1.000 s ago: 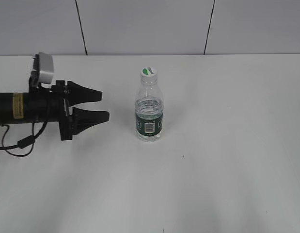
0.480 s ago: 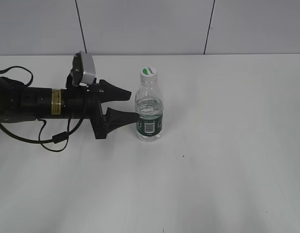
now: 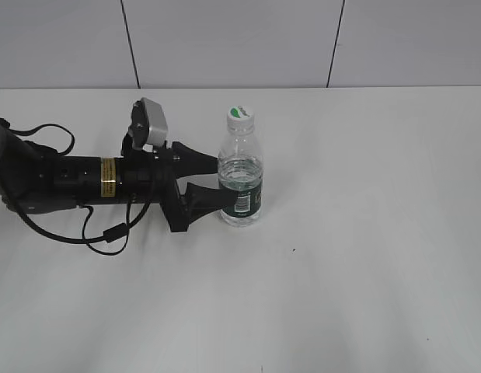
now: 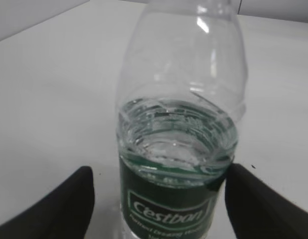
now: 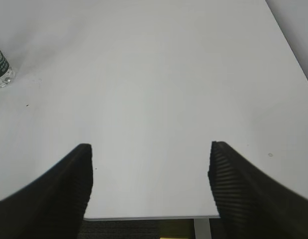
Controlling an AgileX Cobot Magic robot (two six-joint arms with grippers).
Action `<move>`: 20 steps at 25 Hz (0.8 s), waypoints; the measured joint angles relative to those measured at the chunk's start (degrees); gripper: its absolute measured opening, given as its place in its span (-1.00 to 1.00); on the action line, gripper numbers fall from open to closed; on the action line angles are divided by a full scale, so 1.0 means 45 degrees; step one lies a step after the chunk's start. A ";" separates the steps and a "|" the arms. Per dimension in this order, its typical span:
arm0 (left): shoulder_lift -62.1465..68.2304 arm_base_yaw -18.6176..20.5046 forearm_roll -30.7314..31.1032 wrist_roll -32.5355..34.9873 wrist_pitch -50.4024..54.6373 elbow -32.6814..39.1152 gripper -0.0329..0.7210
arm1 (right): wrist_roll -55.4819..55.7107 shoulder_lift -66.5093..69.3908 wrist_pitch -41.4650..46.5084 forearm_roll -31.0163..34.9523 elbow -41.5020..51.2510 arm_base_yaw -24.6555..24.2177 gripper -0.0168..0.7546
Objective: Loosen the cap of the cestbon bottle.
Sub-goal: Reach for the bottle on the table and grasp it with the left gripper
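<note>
The cestbon bottle (image 3: 240, 180) stands upright on the white table, clear with a dark green label band. Its white cap (image 3: 239, 116) with a green logo is on top. My left gripper (image 3: 217, 180) is open, lying level, with its two black fingers on either side of the bottle's label band. In the left wrist view the bottle (image 4: 179, 149) fills the middle between the fingers (image 4: 158, 194); a gap shows at the left finger, and the cap is cut off above. My right gripper (image 5: 150, 174) is open and empty, out of the exterior view; the bottle's base (image 5: 0, 69) shows at its far left.
The white table (image 3: 364, 233) spreads around the bottle. A grey panelled wall (image 3: 224, 39) rises behind the table. The table's near edge (image 5: 144, 217) shows under the right gripper. The left arm's cable (image 3: 108, 233) hangs from the arm.
My left arm has moved right across the table. Its open fingers went from well short of the bottle to straddling the bottle's label band. The bottle has not moved.
</note>
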 joint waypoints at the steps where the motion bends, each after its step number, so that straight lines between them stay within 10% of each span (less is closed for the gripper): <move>1: 0.0084 -0.0072 -0.0225 0.0000 -0.0044 0.0000 0.40 | 0.0000 0.0000 0.0000 0.0000 0.0000 0.0000 0.48; 20: 0.0990 -0.1520 -0.1383 0.0000 0.0491 -0.1086 0.40 | 0.0000 0.0000 0.0000 0.0012 0.0000 0.0000 0.48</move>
